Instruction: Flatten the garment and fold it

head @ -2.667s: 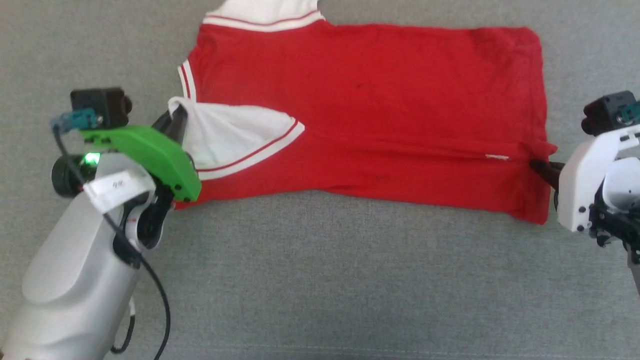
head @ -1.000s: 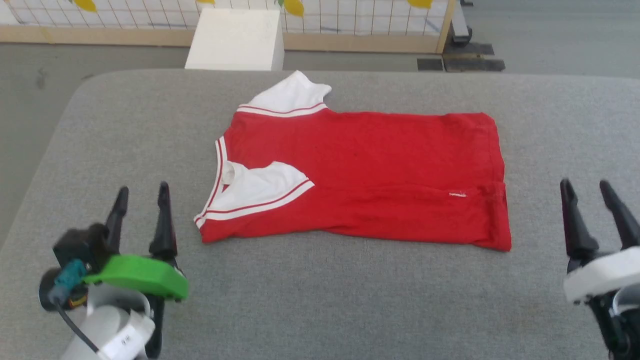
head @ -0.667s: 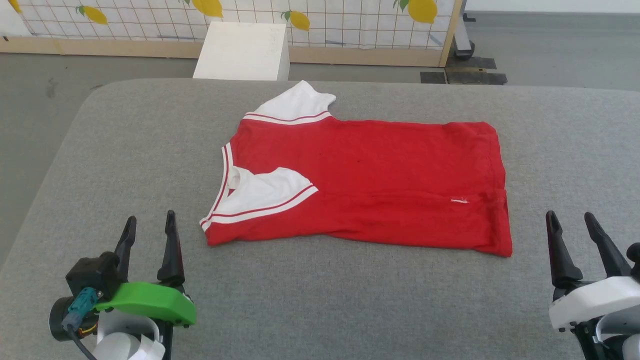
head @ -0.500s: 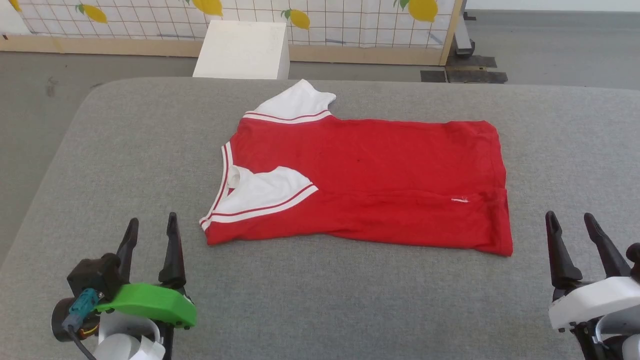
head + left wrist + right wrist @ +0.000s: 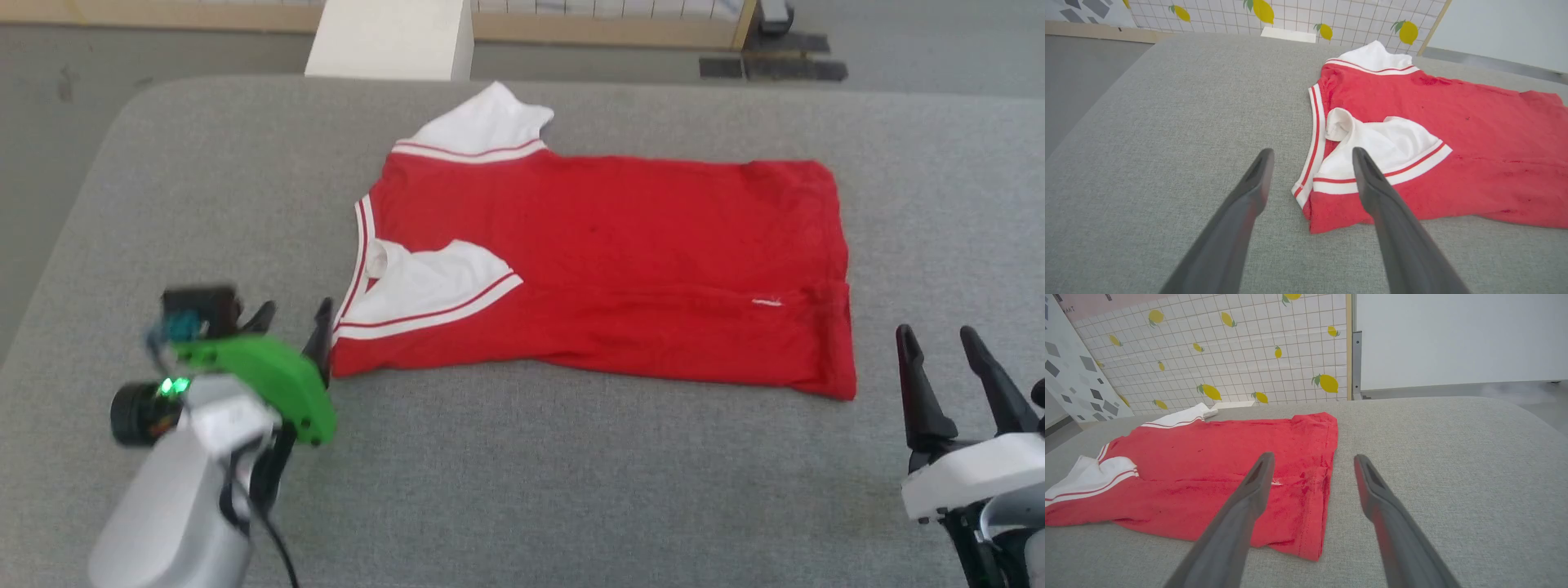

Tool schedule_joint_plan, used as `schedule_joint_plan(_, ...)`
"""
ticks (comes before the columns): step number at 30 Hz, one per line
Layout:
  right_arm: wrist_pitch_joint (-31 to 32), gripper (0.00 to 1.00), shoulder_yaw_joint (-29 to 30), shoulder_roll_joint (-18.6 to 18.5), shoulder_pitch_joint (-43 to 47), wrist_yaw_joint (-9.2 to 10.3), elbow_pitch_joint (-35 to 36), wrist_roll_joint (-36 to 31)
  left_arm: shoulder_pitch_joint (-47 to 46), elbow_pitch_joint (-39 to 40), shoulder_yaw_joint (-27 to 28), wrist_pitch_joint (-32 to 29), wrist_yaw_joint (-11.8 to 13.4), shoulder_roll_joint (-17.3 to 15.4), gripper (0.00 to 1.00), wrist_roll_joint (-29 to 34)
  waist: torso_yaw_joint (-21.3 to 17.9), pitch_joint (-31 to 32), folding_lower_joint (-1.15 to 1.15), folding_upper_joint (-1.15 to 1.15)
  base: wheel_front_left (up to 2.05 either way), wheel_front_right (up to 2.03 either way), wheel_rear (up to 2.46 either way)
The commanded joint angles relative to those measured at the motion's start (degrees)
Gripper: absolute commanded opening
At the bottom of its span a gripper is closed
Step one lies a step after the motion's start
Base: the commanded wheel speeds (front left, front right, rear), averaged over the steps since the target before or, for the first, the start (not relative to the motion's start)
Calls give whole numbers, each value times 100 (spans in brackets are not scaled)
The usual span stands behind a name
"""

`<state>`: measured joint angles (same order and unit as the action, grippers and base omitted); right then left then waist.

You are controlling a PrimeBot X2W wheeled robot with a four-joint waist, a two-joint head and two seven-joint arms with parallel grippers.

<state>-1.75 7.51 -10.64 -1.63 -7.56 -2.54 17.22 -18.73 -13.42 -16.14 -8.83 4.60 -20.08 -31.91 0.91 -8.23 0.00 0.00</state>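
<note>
The garment (image 5: pixel 604 245) lies flat on the grey counter (image 5: pixel 531 474), between the two claws. The left claw (image 5: pixel 295 318), blurred in the head view, hangs released just short of the collar corner. In its wrist view one finger (image 5: pixel 1384 212) covers part of the folded-in white sleeve (image 5: pixel 1392 143). The right claw (image 5: pixel 935 347), released, its arm cut off at the frame edge, sits near the hem corner, apart.

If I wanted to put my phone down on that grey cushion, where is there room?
The widest free patch is the grey surface on the near side of the garment, between the left gripper and right gripper. It is also bare left of the collar and right of the hem. It is crowded at the garment's near-left corner, by the left fingers.
</note>
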Motion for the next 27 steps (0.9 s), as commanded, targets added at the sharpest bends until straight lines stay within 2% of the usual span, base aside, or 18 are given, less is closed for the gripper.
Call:
schedule_joint_plan(1,31,100,-12,-34,-124,8,45,30,-302,-140,-60,-498,50,-5,100,-139,45,-270,0,0,0,0,0)
schedule_joint_plan(5,75,100,-39,-86,-253,8,81,49,-916,-512,-308,-2063,288,-21,100,-273,27,-503,0,0,0,0,0)
schedule_joint_plan(9,75,100,-47,-131,-369,8,112,66,-1346,-715,-499,-3074,518,-42,100,-268,-36,-706,0,0,0,0,0)
schedule_joint_plan(14,70,100,-79,-160,-491,8,122,92,-1483,-966,-694,-3700,682,-131,100,-167,-169,-895,0,0,0,0,0)
schedule_joint_plan(20,59,100,-176,-167,-591,8,100,100,-1220,-1129,-708,-4048,768,-111,100,-350,-314,-1040,0,0,0,0,0)
schedule_joint_plan(21,65,100,-197,-181,-598,8,102,88,-1155,-1119,-694,-4078,755,-93,75,-415,-322,-1052,0,0,0,0,0)
schedule_joint_plan(22,78,100,-215,-196,-601,8,108,76,-1117,-1092,-670,-4053,747,-81,22,-455,-326,-1061,0,0,0,0,0)
schedule_joint_plan(23,118,100,-251,-225,-603,8,121,52,-1069,-1068,-648,-4027,734,-77,0,-496,-330,-1065,0,0,0,0,0)
schedule_joint_plan(27,457,100,-396,-342,-625,8,203,-49,-942,-937,-552,-3884,714,-97,0,-591,-337,-1023,0,0,0,0,0)
